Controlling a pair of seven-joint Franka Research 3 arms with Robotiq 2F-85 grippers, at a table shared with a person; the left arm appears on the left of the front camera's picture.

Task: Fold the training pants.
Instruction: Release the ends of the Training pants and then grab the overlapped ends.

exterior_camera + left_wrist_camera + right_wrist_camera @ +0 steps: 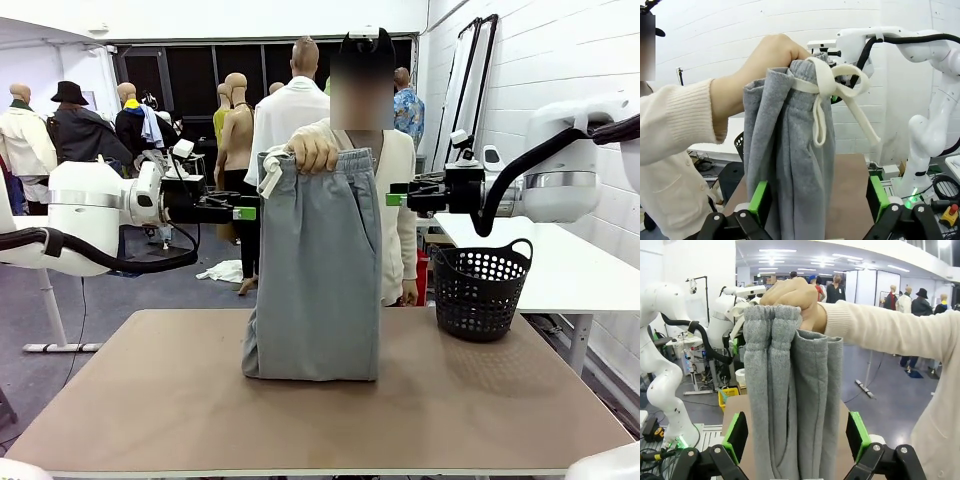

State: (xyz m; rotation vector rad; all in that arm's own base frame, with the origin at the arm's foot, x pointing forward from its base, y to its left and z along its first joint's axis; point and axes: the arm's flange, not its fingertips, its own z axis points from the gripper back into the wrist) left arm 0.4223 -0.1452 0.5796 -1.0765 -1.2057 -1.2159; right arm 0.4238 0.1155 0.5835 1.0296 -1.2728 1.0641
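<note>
A person at the far side holds the light grey training pants [318, 270] up by the gathered waistband in one hand [312, 152]; their lower end rests folded on the table [520, 400]. A white drawstring bow [832, 85] hangs from the waistband. My left gripper [250, 213] is open at the pants' left edge, my right gripper [392, 199] open at their right edge. In the left wrist view the pants [790, 165] hang between my green pads [759, 200]. In the right wrist view the pants [795, 405] also hang between the open pads [735, 436].
A black perforated basket [478, 290] stands at the table's far right. A white side table [560, 262] is beyond it. The person in a cream cardigan [402, 215] stands right behind the pants.
</note>
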